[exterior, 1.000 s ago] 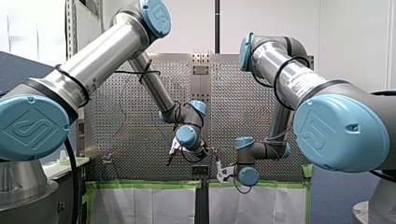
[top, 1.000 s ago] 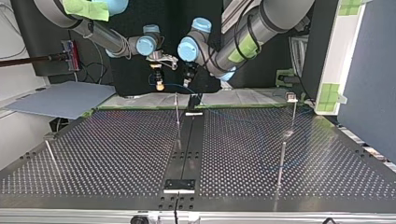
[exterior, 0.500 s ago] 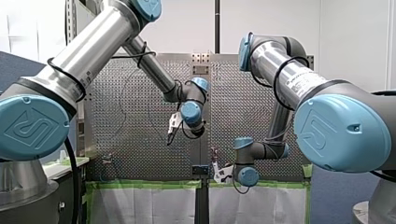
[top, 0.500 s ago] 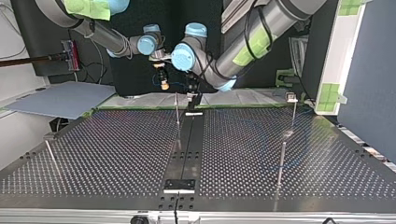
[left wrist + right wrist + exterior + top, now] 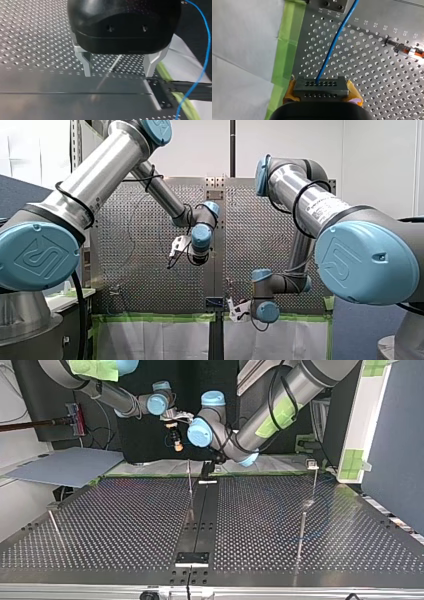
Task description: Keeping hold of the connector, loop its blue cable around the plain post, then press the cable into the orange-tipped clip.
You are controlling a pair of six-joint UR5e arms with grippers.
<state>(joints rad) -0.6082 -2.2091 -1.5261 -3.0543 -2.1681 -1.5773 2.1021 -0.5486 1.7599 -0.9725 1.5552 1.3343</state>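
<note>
Now, connector (image 5: 321,87): clamped between right gripper's (image 5: 322,90) yellow pads over the perforated table (image 5: 362,75); blue cable (image 5: 334,42) leaves toward its 1 o'clock.
Left gripper (image 5: 118,74): spread wide, holding nothing, with a thin post (image 5: 108,73) blurred between its fingers.
Risk: looping tension could tug the connector askew, and slack may snag my left arm.
Unclear: orange-tipped clip (image 5: 410,51), at the connector's 2 o'clock, is partly cut off; which post is the plain one cannot be told.
</note>
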